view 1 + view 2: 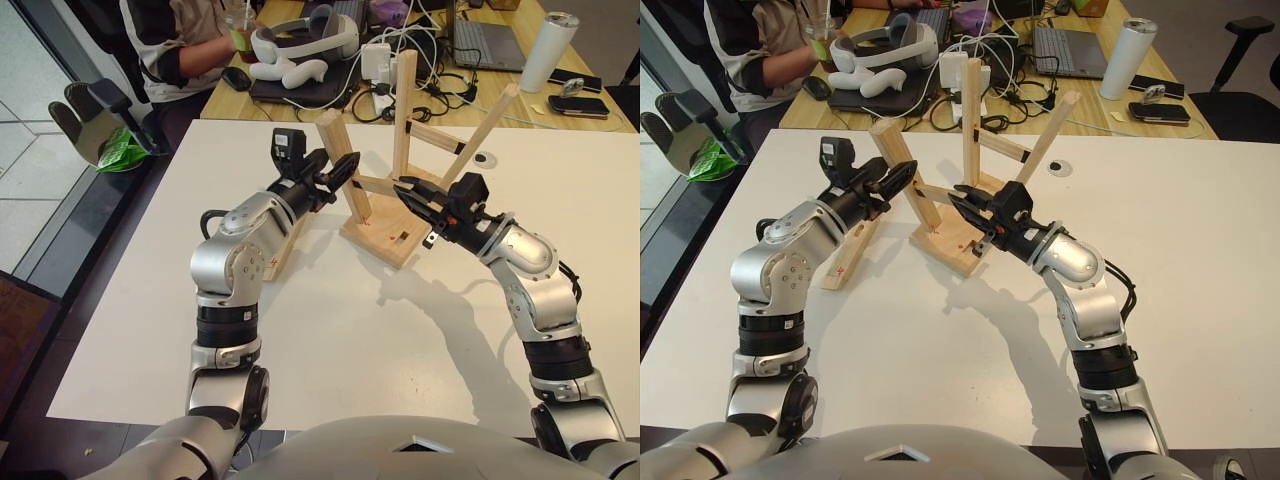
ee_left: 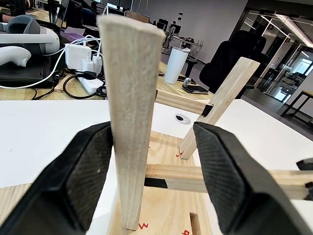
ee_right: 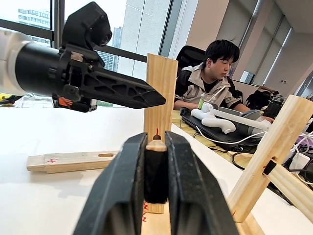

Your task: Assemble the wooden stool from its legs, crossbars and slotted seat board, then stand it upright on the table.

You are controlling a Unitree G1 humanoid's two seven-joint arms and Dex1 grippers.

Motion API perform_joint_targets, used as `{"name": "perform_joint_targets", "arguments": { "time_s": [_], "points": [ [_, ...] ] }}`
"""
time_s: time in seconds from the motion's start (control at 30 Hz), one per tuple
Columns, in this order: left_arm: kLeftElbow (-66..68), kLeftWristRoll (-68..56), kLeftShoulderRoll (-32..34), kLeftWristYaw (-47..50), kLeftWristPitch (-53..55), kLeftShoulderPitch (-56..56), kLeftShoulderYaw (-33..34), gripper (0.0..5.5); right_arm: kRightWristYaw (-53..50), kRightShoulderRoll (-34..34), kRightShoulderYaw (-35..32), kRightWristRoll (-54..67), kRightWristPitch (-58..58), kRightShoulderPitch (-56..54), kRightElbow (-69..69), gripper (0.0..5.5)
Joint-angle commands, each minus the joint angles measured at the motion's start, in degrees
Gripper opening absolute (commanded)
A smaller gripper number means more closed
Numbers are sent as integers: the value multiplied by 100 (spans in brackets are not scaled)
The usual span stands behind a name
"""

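Observation:
The stool stands upside down with its seat board (image 1: 385,243) flat on the white table (image 1: 330,340) and its legs pointing up. My left gripper (image 1: 346,168) is open around the nearest leg (image 2: 129,122); one finger (image 2: 88,181) lies against the wood and the other (image 2: 230,181) stands apart. My right gripper (image 3: 156,147) is shut on the low crossbar (image 1: 377,185) that runs out from that leg. Two more legs (image 1: 403,100) (image 1: 482,132) rise behind, joined by a second crossbar (image 1: 436,137). A loose slotted wooden piece (image 1: 848,258) lies flat under my left arm.
Behind the table's far edge is a desk with a headset (image 1: 300,45), a power strip and cables (image 1: 385,95), a laptop (image 1: 485,45), a white tumbler (image 1: 548,50) and phones (image 1: 578,103). A cable grommet (image 1: 485,158) sits in the table by the stool.

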Motion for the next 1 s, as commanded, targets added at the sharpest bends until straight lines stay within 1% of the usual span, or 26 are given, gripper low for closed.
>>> {"name": "perform_joint_targets", "arguments": {
  "time_s": [0.03,0.17,0.37,0.63,1.0],
  "points": [
    [330,143,-43,21,-69,-190,-143,290,42,34,6,17,-43,-142,101,40],
    [488,255,-40,17,-172,-236,-250,290,76,22,-20,36,-78,-142,172,40],
    [693,329,-130,146,-369,-337,-143,209,149,-45,-58,41,-132,-103,256,40],
    [617,313,-133,103,-387,-506,-120,114,150,-9,-62,4,-210,-147,371,40],
    [671,404,-108,-37,-330,-475,-282,108,49,145,-58,-58,-457,-324,559,40]
  ]
}}
